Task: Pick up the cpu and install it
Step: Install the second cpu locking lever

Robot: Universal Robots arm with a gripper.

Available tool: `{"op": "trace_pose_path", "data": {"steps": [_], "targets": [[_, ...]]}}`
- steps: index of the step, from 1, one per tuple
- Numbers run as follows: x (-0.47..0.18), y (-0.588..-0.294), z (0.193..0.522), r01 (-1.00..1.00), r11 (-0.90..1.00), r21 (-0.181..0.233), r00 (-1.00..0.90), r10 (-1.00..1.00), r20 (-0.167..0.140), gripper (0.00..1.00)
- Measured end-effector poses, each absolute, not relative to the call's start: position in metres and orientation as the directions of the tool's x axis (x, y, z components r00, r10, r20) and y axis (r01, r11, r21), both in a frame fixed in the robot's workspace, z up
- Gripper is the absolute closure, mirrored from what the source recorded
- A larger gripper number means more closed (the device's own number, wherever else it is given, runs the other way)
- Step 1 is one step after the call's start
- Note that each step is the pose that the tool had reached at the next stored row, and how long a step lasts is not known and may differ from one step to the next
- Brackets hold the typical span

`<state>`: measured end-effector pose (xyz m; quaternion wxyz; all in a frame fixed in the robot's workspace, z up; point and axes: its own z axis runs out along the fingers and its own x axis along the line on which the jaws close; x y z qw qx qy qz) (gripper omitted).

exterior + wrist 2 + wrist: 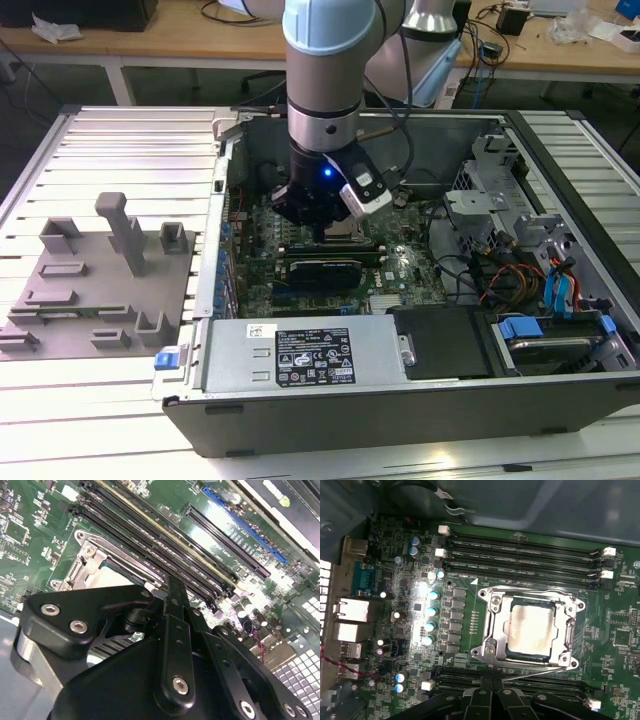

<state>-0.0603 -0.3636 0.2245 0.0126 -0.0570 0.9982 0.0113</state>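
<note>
Exterior view: a grey and light-blue robot arm [325, 90] reaching straight down into an open dark metal computer case [560, 140]. Black gripper [330, 228] low over the green motherboard [400, 270], close to the middle of it, with a small blue light shining on the wrist just above. A wide silver box with a white label [300, 355] along the near edge of the case. Orange and red wires [500, 275] and blue plastic clips toward the exterior view's right of the case. Outside the case, a set of grey plastic fixture blocks [110, 270] on the ribbed metal table [100, 420], near the table's edge on the exterior view's left, well apart from the gripper.

In the first wrist view, the cpu [530, 627], a small flat square chip with a silvery-white top, lying flat inside the shiny metal socket frame [490, 600] on the motherboard [470, 580]. Long black memory slots [520, 555] on both sides of the frame. A row of small round blue-topped cans [431, 611] beside it, toward the edge with the metal plugs. Gripper [492, 682] just past the frame's edge, over the nearer memory slots, not touching the cpu. Fingers [481, 695] pressed together with nothing between them.

In the second wrist view, the black gripper [175, 587] up close, covering part of the socket frame [85, 550]. Beyond it, more long black slots and one blue slot [245, 525].
</note>
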Motion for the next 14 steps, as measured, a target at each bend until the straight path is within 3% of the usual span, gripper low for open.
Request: {"op": "trace_pose_path", "data": {"steps": [3,6,14], "targets": [[-0.06,-0.365,0.223,-0.114,0.993,0.029,-0.993,-0.113,-0.027,0.89],[-0.06,-0.373,0.222,-0.114,0.991,0.071,-0.993,-0.112,-0.032,0.89],[-0.062,-0.38,0.217,-0.106,0.987,0.118,-0.994,-0.102,-0.037,0.89]]}}
